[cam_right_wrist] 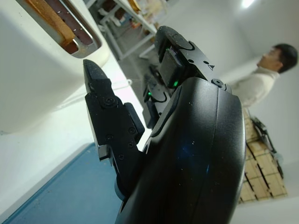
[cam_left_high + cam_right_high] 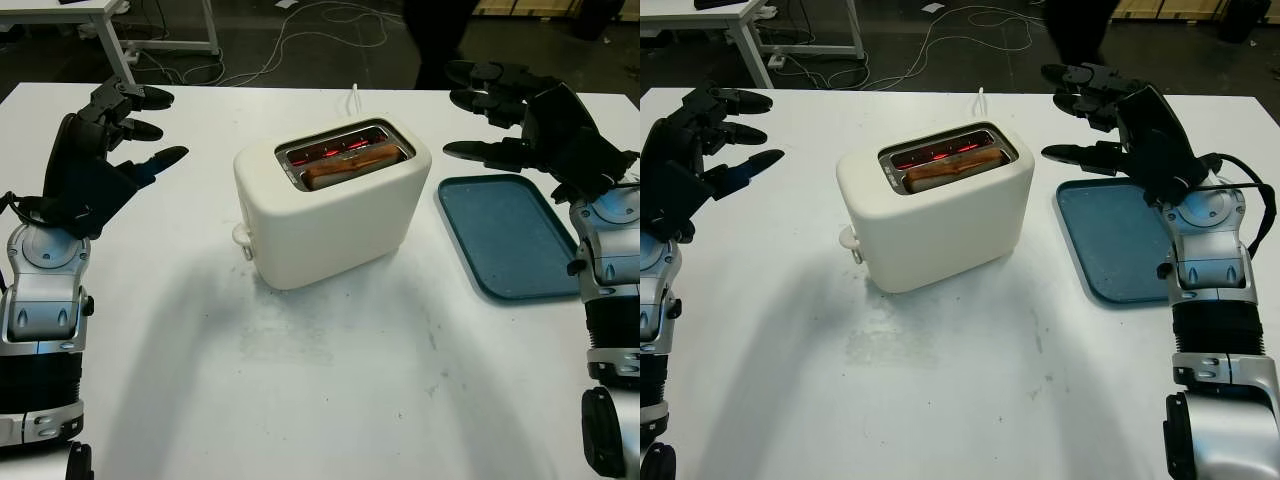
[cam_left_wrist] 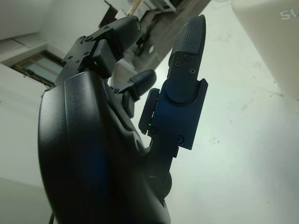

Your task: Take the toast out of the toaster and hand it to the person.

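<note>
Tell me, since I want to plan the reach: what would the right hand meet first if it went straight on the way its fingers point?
Probably the toaster. The right hand, open above the tray's far end, points across toward it, near its top edge by the toast. Its height is hard to judge; it might pass just above.

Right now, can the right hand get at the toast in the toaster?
Probably yes. The right hand is open, raised beside the toaster over the blue tray; the toast sits in the open slot with nothing between them.
</note>
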You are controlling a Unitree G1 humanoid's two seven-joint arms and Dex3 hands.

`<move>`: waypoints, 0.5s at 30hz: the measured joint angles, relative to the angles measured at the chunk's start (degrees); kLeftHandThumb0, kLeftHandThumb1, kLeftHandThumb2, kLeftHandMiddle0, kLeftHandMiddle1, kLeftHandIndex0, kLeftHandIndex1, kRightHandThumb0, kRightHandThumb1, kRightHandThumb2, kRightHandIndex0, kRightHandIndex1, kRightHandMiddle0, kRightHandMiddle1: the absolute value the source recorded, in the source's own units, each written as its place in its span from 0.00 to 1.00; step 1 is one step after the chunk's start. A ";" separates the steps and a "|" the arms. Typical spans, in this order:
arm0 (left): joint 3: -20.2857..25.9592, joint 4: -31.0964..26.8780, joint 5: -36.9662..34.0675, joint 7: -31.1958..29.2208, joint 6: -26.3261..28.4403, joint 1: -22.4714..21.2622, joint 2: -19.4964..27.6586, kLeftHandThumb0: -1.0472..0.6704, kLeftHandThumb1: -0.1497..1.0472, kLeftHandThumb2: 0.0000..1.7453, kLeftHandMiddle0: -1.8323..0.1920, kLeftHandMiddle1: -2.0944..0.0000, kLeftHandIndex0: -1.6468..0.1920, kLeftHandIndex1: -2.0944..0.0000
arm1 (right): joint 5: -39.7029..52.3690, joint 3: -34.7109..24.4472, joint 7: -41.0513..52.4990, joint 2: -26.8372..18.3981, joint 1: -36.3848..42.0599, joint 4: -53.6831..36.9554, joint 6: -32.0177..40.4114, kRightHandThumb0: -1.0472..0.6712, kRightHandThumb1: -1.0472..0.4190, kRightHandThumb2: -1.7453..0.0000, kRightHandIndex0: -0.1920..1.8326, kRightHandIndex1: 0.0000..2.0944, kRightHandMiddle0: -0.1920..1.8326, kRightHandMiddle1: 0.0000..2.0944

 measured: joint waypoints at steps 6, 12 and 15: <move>-0.05 0.00 -0.28 -0.06 0.00 -0.01 0.00 0.29 0.89 0.01 0.80 0.45 0.76 0.56 | -0.02 0.00 -0.09 -0.01 0.00 -0.58 0.00 0.54 0.19 1.00 0.35 0.06 0.36 0.01; -0.15 0.00 -0.27 -0.09 0.01 -0.10 0.00 0.30 0.89 0.01 0.81 0.46 0.77 0.56 | -0.03 0.00 -0.10 0.00 0.00 -0.61 0.00 0.55 0.19 1.00 0.35 0.06 0.37 0.01; -0.15 0.00 -0.32 -0.38 0.09 -0.11 0.00 0.29 0.89 0.01 0.81 0.46 0.77 0.56 | 0.00 0.00 -0.04 0.00 0.00 -0.60 0.00 0.54 0.19 1.00 0.35 0.06 0.36 0.01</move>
